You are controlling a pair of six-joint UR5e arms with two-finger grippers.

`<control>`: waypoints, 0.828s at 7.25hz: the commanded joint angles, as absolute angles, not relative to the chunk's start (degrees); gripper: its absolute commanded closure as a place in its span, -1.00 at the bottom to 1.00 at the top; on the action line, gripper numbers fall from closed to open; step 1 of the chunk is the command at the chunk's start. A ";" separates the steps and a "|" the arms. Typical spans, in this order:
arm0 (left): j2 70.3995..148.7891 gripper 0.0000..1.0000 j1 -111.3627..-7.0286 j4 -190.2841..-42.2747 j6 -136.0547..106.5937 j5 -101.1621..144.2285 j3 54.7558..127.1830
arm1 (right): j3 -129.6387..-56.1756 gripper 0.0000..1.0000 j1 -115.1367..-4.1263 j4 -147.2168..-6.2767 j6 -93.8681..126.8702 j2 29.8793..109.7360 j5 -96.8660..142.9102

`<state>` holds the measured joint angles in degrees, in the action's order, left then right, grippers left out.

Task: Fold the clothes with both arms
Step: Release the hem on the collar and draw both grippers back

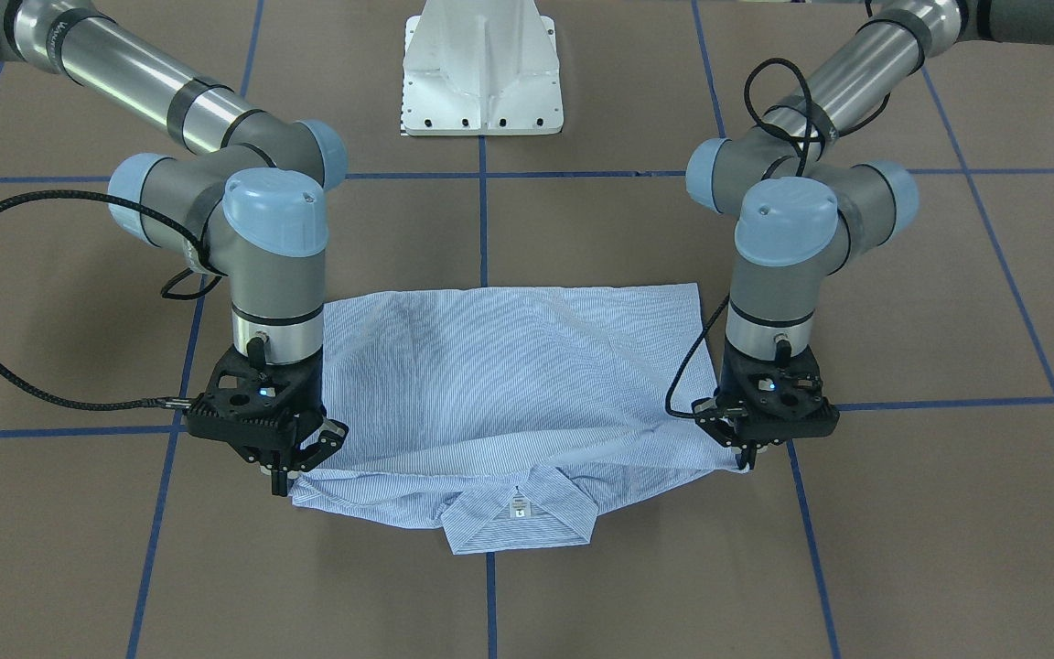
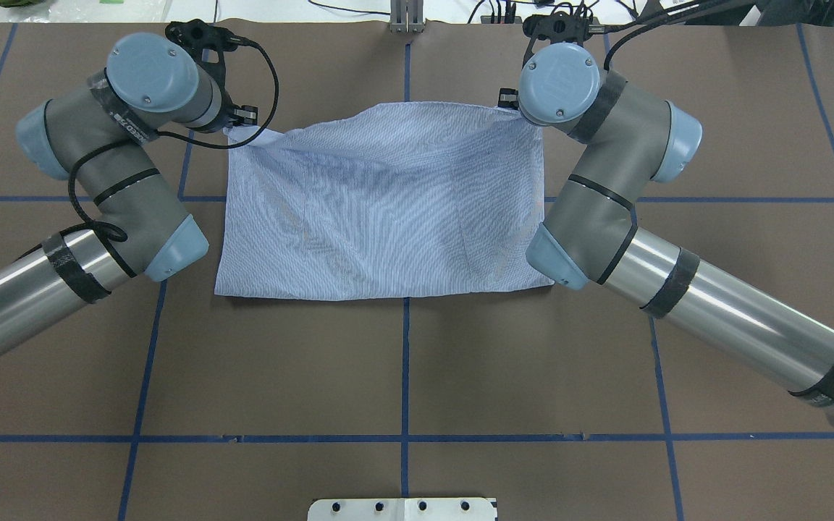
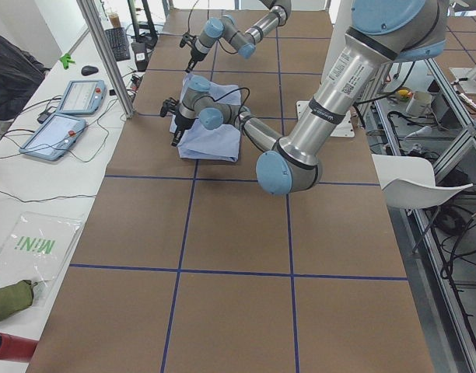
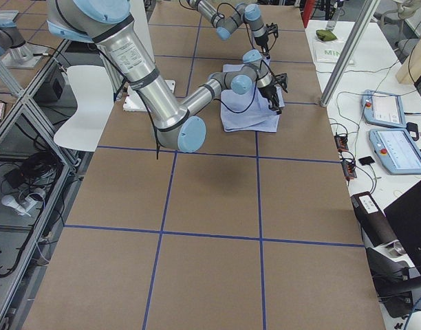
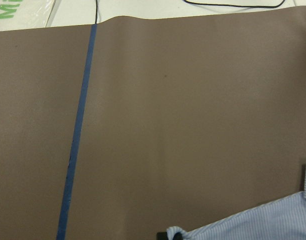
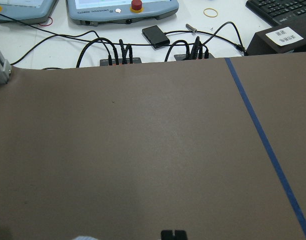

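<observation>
The light blue striped shirt (image 1: 509, 384) lies folded in half on the brown table, its collar (image 1: 518, 522) sticking out at the edge farthest from the robot. My left gripper (image 1: 748, 458) points down at one far corner of the top layer and is shut on the shirt; the pinched corner shows in the left wrist view (image 5: 175, 232). My right gripper (image 1: 282, 478) points down at the other far corner and looks shut on the shirt there. In the overhead view the shirt (image 2: 381, 210) lies between both wrists, which hide the fingers.
The white pedestal base (image 1: 481, 73) stands on the robot's side of the table. Blue tape lines (image 1: 483, 220) cross the brown table cover. Beyond the far table edge lie teach pendants (image 6: 123, 7), cables (image 6: 143, 47) and a keyboard (image 6: 283, 10).
</observation>
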<state>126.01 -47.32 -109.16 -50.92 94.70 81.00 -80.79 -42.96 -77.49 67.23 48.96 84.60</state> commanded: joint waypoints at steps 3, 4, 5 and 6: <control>125.25 -0.98 -48.08 -111.60 -48.60 95.10 81.21 | -79.72 -0.99 -43.07 -72.16 63.82 51.16 86.04; 123.85 -1.00 -48.25 -114.14 -48.34 97.62 82.95 | -80.33 -1.00 -43.15 -72.16 63.55 50.98 87.35; 122.62 -1.00 -48.95 -113.82 -48.25 102.95 85.49 | -80.59 -1.00 -43.59 -72.07 62.59 50.72 90.84; 119.48 -1.00 -48.96 -113.99 -48.25 104.14 89.52 | -81.64 -1.00 -43.68 -72.07 61.88 51.06 91.75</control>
